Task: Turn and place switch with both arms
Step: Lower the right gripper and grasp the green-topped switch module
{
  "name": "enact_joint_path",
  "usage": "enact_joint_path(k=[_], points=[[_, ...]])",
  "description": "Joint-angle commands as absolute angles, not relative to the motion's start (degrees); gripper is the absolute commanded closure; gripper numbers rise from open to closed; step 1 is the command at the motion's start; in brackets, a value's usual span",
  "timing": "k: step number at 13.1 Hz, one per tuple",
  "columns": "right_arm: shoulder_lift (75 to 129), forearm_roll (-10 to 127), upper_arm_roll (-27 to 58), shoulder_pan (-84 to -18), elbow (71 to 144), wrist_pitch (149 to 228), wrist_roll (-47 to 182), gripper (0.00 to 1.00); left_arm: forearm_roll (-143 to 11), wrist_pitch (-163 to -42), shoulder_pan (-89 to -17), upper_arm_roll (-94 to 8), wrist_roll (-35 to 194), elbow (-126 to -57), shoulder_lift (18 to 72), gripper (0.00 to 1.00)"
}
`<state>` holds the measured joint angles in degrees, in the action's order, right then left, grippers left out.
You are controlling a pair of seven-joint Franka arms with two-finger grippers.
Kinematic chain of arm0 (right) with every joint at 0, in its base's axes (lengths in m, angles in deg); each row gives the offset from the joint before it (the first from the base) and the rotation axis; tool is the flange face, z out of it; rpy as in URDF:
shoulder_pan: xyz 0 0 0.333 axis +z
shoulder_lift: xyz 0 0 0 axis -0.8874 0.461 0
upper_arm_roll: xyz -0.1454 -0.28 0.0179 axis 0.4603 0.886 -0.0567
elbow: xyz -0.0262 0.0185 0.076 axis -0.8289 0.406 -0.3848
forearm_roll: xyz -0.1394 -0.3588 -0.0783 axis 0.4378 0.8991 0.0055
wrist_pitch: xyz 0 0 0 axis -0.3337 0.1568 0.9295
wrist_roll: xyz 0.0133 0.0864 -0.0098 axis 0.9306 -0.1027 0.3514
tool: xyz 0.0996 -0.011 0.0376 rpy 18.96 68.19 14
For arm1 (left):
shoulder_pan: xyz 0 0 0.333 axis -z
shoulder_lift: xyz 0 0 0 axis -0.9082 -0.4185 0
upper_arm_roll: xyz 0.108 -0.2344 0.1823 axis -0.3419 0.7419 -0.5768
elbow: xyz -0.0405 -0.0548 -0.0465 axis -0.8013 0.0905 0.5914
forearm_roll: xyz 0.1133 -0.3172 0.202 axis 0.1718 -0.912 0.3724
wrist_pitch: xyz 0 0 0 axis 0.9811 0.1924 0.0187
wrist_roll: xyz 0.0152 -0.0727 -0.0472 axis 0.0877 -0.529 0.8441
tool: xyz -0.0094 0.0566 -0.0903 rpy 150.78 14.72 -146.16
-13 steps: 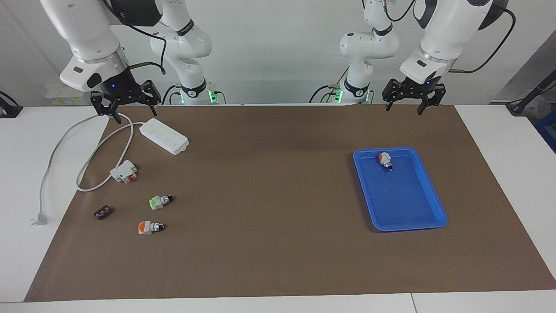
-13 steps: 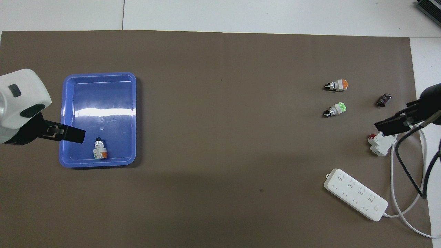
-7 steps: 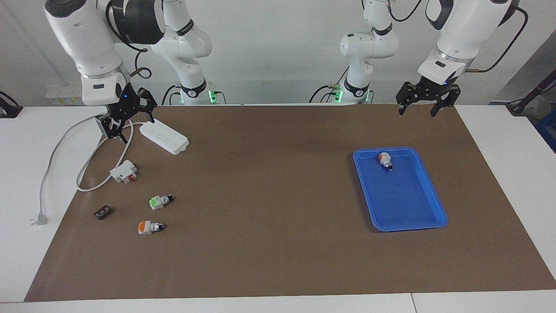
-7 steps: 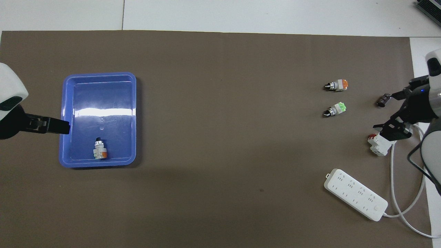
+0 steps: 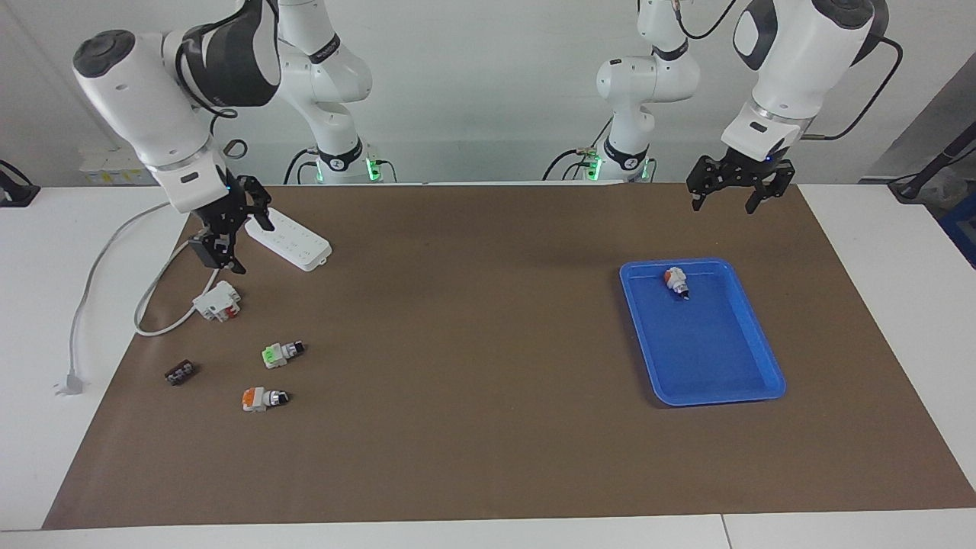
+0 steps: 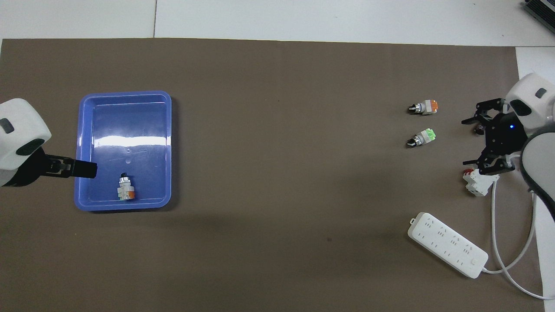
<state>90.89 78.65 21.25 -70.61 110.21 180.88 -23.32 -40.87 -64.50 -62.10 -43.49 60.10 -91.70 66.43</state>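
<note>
The switch (image 5: 280, 353) with the green face lies on the brown mat toward the right arm's end; it also shows in the overhead view (image 6: 422, 137). My right gripper (image 5: 255, 248) is open and empty, turned sideways in the air over the mat beside the white-and-red block (image 5: 217, 302). In the overhead view the right gripper (image 6: 471, 141) is apart from the switch, toward the right arm's end. My left gripper (image 5: 722, 207) is open and empty, raised over the mat by the blue tray (image 5: 717, 389). In the overhead view the left gripper (image 6: 89, 169) overlaps the tray's rim (image 6: 80, 130).
An orange-faced switch (image 5: 263, 399) lies farther from the robots than the green one. Another switch (image 5: 675, 281) lies in the tray. A white power strip (image 5: 288, 239) with its cable (image 5: 99, 259) and a small dark part (image 5: 181, 373) lie at the right arm's end.
My right gripper has come down, turned sideways and moved out over the mat toward the white-and-red block. My left gripper has shifted slightly near the tray. The switches have not moved.
</note>
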Motion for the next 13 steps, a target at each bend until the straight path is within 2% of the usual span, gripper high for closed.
enact_joint_path(k=[1, 6, 13], points=[[95.4, 76.0, 20.6, -71.7, 108.2, 183.2, -35.0, 0.0, -39.9, -65.1, -62.2, -43.5, 60.3, -93.8, 68.2, 0.0], [103.7, 75.8, 20.3, -72.0, 103.1, 183.7, -47.6, 0.03, -39.9, -65.2, -61.5, -43.2, 60.4, -93.5, 68.1, 0.0], [111.3, 75.8, 19.7, -73.4, 99.2, 185.0, -55.7, 0.07, -40.0, -66.4, -61.9, -43.6, 60.0, -93.9, 68.1, 0.0]])
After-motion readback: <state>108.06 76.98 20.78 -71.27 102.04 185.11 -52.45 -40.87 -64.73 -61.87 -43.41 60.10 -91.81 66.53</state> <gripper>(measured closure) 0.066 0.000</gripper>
